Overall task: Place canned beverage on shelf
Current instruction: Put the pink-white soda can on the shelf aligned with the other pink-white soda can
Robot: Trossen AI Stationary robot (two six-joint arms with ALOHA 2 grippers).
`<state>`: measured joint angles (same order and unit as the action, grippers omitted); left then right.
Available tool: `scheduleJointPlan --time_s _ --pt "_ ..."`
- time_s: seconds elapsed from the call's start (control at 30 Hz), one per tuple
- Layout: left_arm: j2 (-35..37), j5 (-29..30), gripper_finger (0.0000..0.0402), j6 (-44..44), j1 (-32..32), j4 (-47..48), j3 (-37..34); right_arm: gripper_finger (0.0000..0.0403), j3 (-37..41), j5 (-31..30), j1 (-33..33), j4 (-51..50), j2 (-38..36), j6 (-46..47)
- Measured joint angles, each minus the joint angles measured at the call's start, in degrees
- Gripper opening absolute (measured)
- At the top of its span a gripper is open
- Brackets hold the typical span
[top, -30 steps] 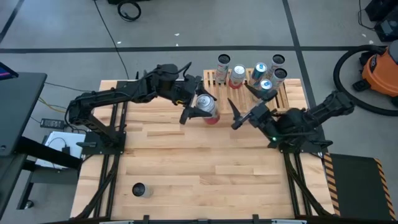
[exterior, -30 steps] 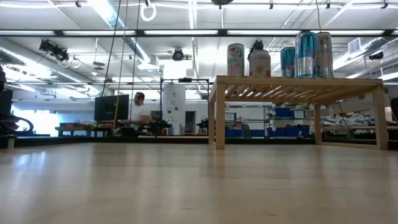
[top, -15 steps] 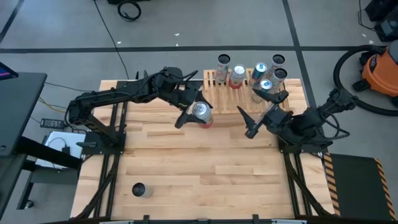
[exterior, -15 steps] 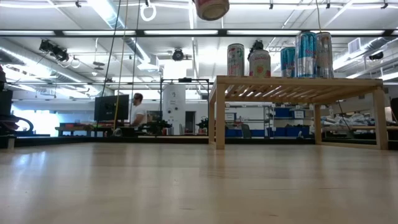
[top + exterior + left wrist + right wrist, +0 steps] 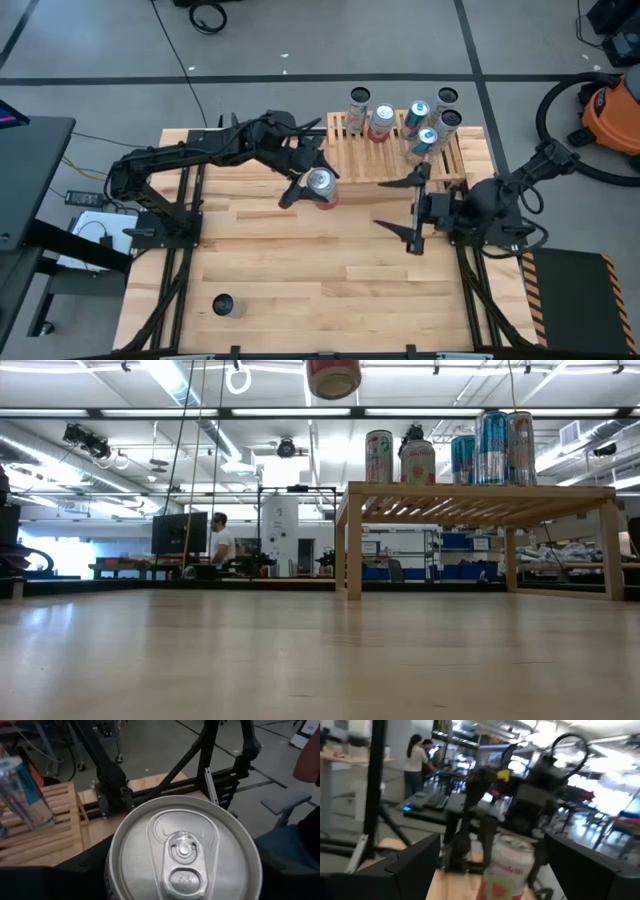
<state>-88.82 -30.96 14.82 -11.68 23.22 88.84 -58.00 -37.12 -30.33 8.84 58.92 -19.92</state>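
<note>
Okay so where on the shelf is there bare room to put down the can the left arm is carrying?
The shelf's left and near slats are bare. Its far edge and right end are crowded with six cans. The left gripper holds the can just off the shelf's left end.

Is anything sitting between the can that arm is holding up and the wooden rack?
No. In the high view only bare tabletop lies between the silver-topped red can in the left gripper and the light-wood slatted rack.

left gripper [image 5: 308,183]: raised mid-table, clamped | right gripper [image 5: 412,205]: fingers spread wide, empty
</note>
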Motion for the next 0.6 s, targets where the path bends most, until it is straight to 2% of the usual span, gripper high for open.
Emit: scheduleJointPlan --time_s 0.17,0.43,0.6 --pt "0.0 0.0 0.0298 1.9 0.3 1.9 0.0 0.0362 0.0 3.7 2.8 -5.8 0.0 5.0" --pt "0.0 0.0 0.0299 6.2 1.9 3.9 0.0 0.0362 0.0 15.9 8.7 -9.9 0.1 10.1" --pt "0.0 0.0 0.0299 7.9 3.4 4.6 0.1 0.0362 0.0 17.1 12.1 -9.9 2.7 12.9"
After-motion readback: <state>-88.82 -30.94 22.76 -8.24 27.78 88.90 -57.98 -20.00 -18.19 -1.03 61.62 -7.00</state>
